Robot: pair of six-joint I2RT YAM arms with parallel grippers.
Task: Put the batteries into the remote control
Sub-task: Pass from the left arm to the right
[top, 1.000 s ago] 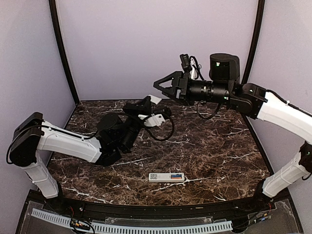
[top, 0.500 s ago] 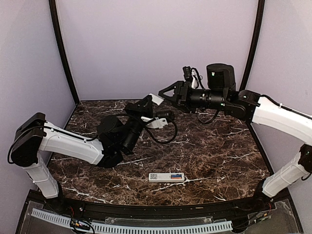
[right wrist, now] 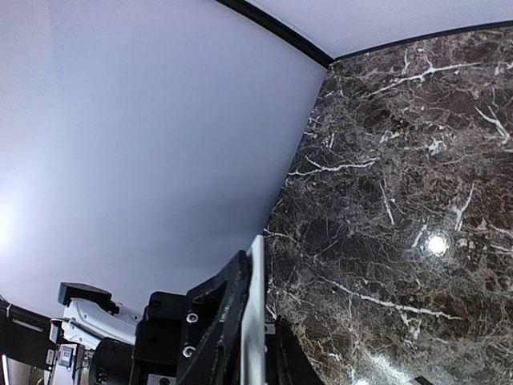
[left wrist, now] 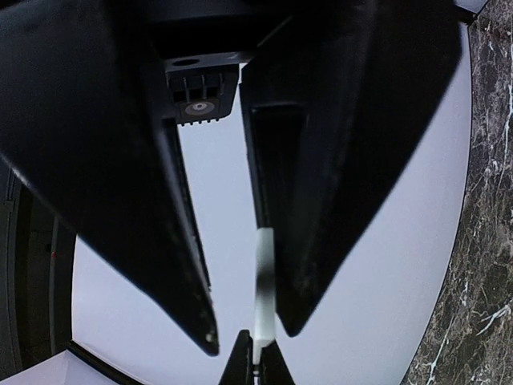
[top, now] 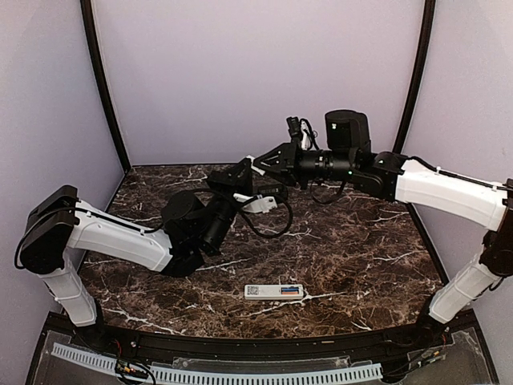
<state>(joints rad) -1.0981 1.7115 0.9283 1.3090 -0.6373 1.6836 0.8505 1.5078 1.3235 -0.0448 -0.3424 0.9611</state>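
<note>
- Dark, stone-look tabletop [top: 361, 241] with white veins fills the floor of a booth with pale purple walls [top: 256, 72].
- The remote control [top: 268, 292] lies flat near the front edge, in the middle. It is face down, and its sticker [top: 253, 291] shows.
- A blue and orange patch sits at its right end. I think those are the batteries [top: 290, 289], lying side by side in their slot.
- The remote looks light, stiff and smooth, so it may slide when pushed. I would pinch it across its long edges near the middle, away from the open slot.
- The batteries are tiny and round, so a bump or a tip could make them roll out.
- Both hands are up in the air at the back, well apart from the remote.
- The left hand [top: 244, 170] is pinched tight on a thin white cover [left wrist: 263, 281].
- The right hand [top: 263, 162] is narrow, with a finger on each side of the same cover. It looks like it is about to pinch it too.
- Nothing lies near the remote, but the left arm reaches high above the tabletop behind it.
</note>
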